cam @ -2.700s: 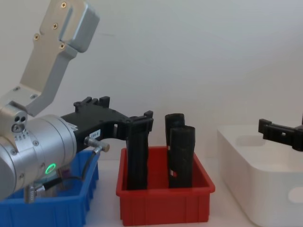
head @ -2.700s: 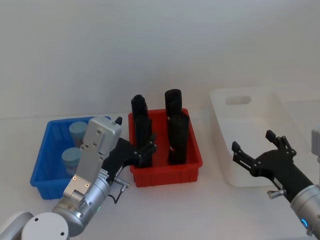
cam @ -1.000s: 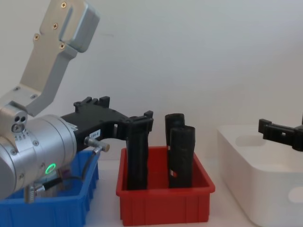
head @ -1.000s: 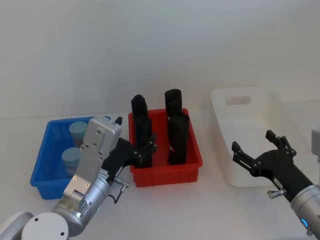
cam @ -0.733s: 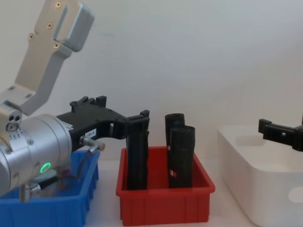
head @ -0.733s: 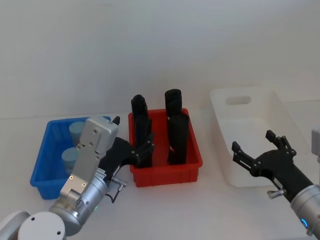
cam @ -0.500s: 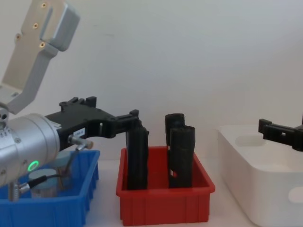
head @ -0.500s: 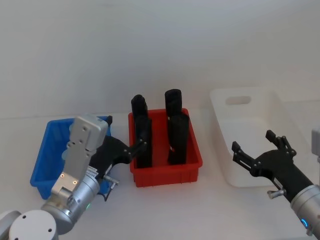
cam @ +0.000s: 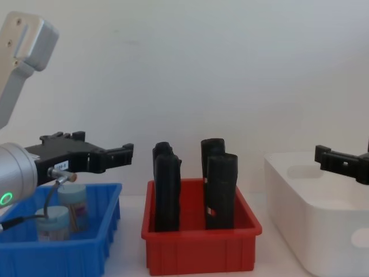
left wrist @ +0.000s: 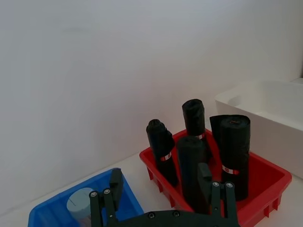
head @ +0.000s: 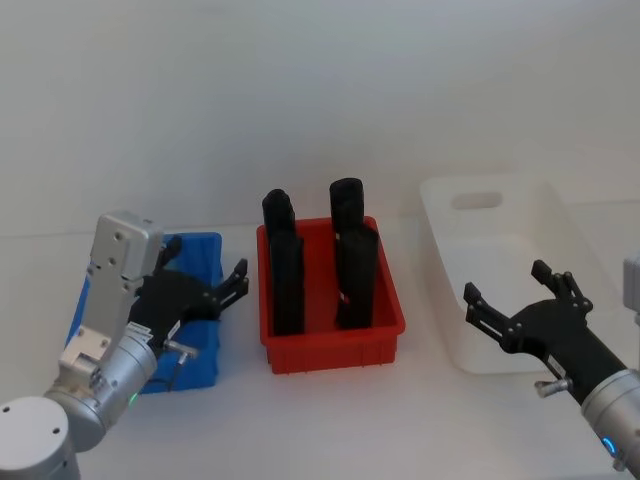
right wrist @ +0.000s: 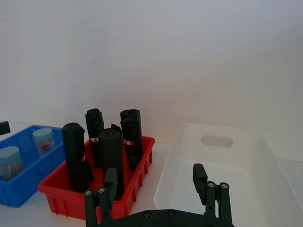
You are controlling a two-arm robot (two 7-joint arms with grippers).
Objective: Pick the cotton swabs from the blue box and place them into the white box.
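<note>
Two cotton swabs tubs (cam: 75, 206) (cam: 51, 223) with pale blue lids stand in the blue box (cam: 63, 250) at the left. My left gripper (head: 234, 283) hovers open above the blue box's right part with nothing between its fingers; my left arm hides the tubs in the head view. One tub (left wrist: 79, 205) shows past the left fingers (left wrist: 115, 184). The white box (head: 500, 270) sits at the right. My right gripper (head: 520, 297) is open near its front edge, empty. Both tubs (right wrist: 43, 140) (right wrist: 9, 161) appear far off in the right wrist view.
A red bin (head: 330, 345) holding several upright black rolls (head: 350, 250) stands between the blue box and the white box. A plain white wall rises behind the table. Bare table surface lies in front of the bins.
My left arm has swung to the left, from in front of the red bin to above the blue box, uncovering the tubs in the chest view. The right arm has not moved.
</note>
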